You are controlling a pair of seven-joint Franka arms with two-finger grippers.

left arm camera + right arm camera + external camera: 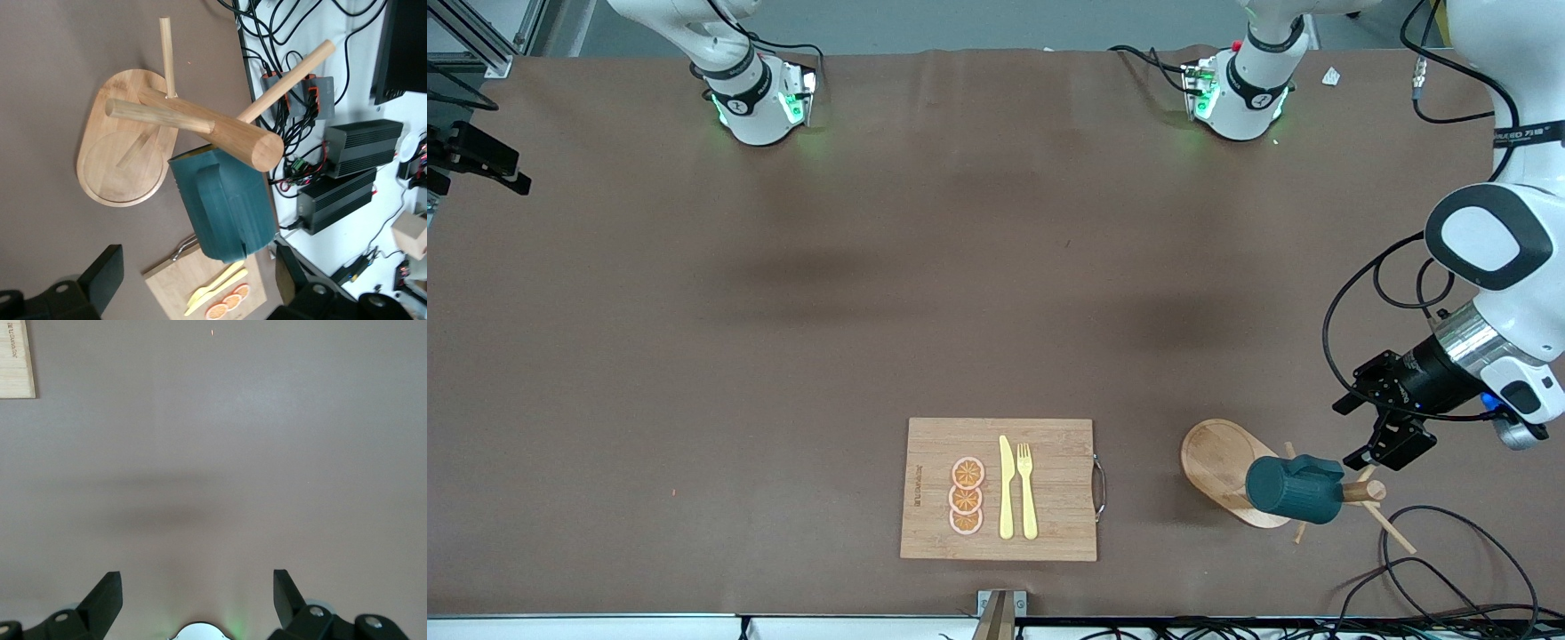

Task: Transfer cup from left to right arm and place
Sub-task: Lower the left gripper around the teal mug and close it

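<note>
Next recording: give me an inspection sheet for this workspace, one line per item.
Surface: brown table, bare in the middle.
Job's things: teal cup hanging on the wooden mug rack, not gripped.
Clutter: cutting board holding three orange slices, a yellow knife and fork.
Grippers: left gripper beside the cup, jaws open; right gripper open over bare table, waiting.
Cables: black loops by the rack.
Surroundings: power units off the table edge.
</note>
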